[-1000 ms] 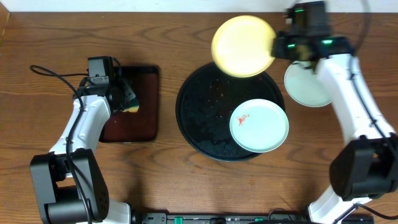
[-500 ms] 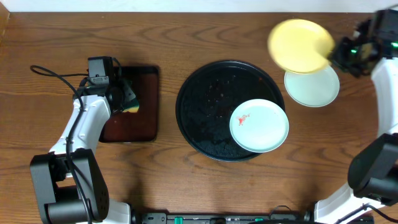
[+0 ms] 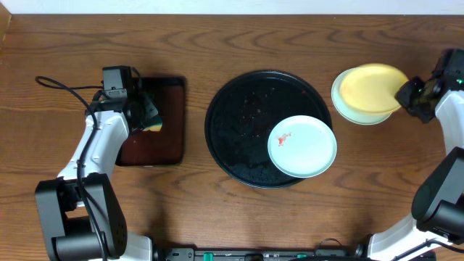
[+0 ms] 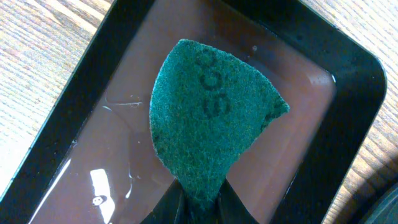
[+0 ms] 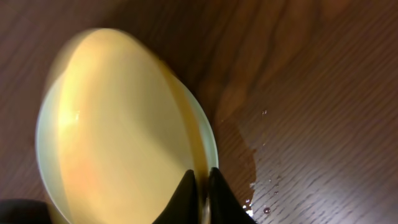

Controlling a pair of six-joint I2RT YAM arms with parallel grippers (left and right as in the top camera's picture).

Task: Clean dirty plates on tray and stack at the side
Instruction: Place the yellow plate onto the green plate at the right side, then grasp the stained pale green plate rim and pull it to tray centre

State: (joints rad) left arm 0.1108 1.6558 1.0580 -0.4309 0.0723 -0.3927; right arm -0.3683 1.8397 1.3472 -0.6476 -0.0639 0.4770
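The left pincer [image 4: 198, 199] is clamped on a green scouring pad [image 4: 211, 124] above the small brown tray [image 3: 165, 145]. In the middle, the black tray [image 3: 232, 138] carries one white plate [image 3: 302, 146], red-smeared and not yet cleaned. At the right, the right pincer [image 3: 407, 93] grips the yellow plate [image 3: 370, 87] by its rim, over a pale plate [image 3: 342, 107] on the bench [image 3: 217, 36]. I judge this to be the stacking step. Next, it needs settling level, then release.

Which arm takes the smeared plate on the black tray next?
Right. Left fingers pinch the green scrub pad over the brown tray; right fingers hold the yellow plate beside the black tray.
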